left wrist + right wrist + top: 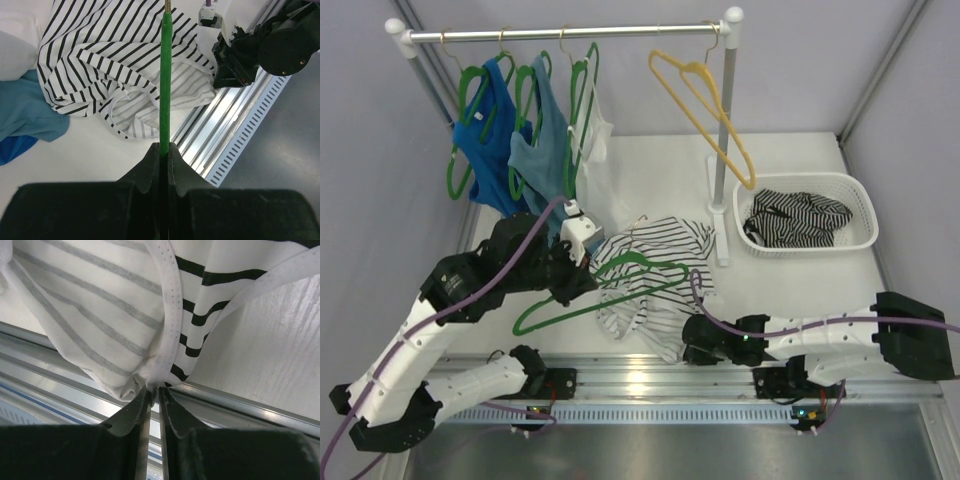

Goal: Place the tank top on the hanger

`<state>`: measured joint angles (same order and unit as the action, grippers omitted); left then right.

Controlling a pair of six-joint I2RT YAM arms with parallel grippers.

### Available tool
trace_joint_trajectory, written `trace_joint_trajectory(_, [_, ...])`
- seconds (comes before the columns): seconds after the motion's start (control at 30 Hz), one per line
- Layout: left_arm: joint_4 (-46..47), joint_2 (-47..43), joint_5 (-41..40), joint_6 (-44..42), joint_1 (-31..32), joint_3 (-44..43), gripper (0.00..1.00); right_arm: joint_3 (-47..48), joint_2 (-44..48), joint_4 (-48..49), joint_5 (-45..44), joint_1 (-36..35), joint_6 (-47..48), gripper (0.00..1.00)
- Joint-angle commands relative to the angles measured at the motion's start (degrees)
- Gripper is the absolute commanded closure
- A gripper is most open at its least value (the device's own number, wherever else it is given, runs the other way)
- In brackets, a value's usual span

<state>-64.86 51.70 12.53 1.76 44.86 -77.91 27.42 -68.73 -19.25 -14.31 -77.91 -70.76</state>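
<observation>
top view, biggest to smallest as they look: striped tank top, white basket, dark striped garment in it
1. tank top, crumpled, widest spread
2. white basket, not far behind
3. dark striped garment, fits inside the basket

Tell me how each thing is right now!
left tool, shut on the hanger
right tool, shut on the tank top
tank top, crumpled on the table, not yet hung
hanger, held above the tank top
dark striped garment, bundled in the basket
blue top, hanging on the rail
</observation>
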Motion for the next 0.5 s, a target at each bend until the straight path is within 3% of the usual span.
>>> trace_joint_trajectory(0.0, [0.0, -1.0, 0.3, 0.1, 1.2, -1.5, 1.00, 1.6, 1.5, -1.1, -4.6, -1.0, -1.8, 0.90])
trace_joint_trajectory(0.13, [-0.4, -1.5, 1.0, -0.2, 3.0, -1.4, 1.00, 2.5, 5.5, -7.5, -7.0, 0.2, -0.9, 1.00])
trace_joint_trajectory(0.47, [0.2, -1.5, 6.2, -0.3, 6.0, 1.6, 1.00, 4.7, 15.0, -17.2, -7.5, 9.0, 6.9, 1.00])
